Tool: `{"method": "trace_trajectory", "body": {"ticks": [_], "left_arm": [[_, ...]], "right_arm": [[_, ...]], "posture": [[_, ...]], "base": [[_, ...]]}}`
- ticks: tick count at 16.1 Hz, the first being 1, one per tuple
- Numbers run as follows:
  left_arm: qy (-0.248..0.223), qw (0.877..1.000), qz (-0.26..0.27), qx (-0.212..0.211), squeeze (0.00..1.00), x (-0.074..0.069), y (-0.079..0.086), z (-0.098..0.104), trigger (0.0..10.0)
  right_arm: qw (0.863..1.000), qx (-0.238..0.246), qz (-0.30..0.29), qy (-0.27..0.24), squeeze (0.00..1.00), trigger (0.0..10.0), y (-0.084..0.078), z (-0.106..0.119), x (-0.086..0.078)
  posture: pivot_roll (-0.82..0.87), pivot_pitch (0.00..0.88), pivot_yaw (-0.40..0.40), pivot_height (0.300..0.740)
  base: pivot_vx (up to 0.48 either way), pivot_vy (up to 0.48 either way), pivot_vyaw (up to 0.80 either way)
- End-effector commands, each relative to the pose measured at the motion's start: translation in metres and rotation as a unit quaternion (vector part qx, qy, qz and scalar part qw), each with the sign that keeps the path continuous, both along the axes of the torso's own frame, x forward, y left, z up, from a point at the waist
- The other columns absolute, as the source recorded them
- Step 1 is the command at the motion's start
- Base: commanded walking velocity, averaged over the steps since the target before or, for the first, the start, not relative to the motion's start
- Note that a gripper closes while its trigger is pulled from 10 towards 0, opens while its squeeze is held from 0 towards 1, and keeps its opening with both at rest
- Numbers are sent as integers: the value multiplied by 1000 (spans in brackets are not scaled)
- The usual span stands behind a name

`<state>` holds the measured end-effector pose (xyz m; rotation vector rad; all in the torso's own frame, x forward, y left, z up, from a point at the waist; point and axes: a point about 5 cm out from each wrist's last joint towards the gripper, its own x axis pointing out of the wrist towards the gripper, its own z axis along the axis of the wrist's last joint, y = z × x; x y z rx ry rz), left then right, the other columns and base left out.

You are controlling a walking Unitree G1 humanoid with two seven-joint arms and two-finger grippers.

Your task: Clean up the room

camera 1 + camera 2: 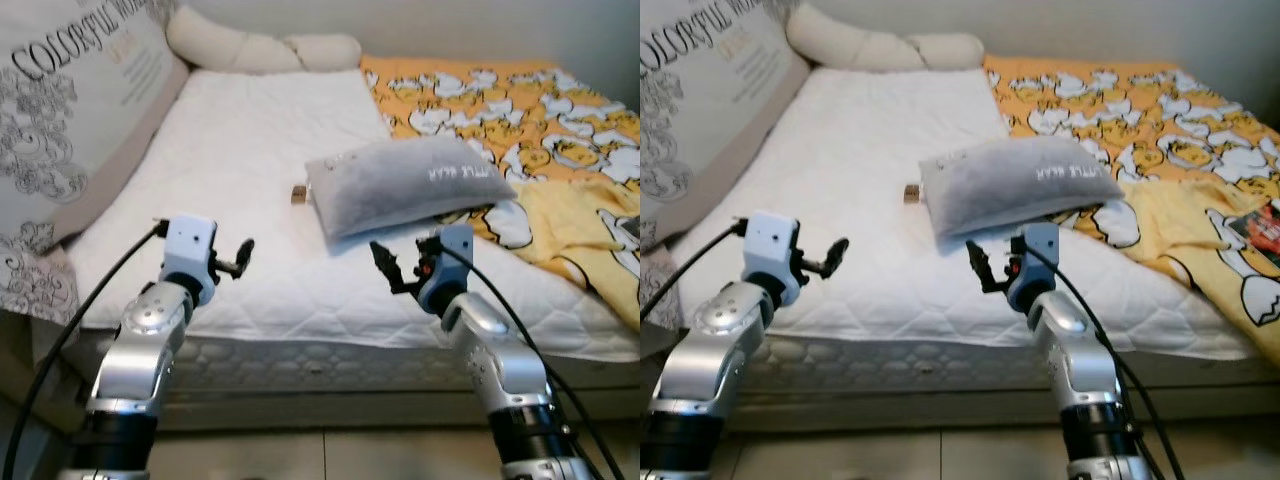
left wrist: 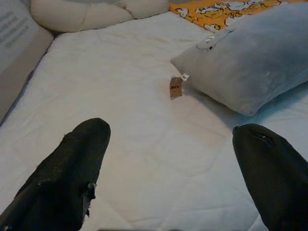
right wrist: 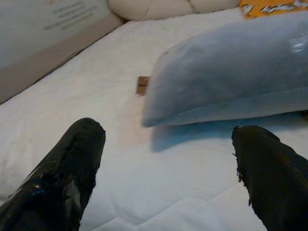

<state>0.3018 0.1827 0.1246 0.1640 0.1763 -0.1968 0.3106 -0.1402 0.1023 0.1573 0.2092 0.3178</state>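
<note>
Two tools hover over the bed [image 1: 250, 200], left tool [image 1: 243, 257] and right tool [image 1: 385, 262] both spread apart, empty. Grey pillow [image 1: 405, 182] partly covers the yellow blanket [image 1: 520, 110]; a small brown tag [image 1: 298, 194] beside it is unreadable.

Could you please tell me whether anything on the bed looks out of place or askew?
The grey pillow lies askew mid-mattress, far from the cream pillows at the head. A small brown tag sits beside its corner.
</note>
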Motion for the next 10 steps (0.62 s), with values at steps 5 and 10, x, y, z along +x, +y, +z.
{"method": "trace_trajectory", "body": {"ticks": [5, 10], "left_arm": [[-6, 1000, -10, -3, 0, 5, -8, 4, 10000], [-6, 1000, -9, 1, 0, 5, -8, 4, 10000]], "right_arm": [[1000, -4, -24, 2, 0, 10000, -14, 3, 3], [1000, -3, -30, 7, 0, 10000, -15, 1, 3]], "posture": [[-15, 0, 5, 740], [-13, 0, 5, 740]], "base": [[298, 0, 0], [301, 0, 0]]}}
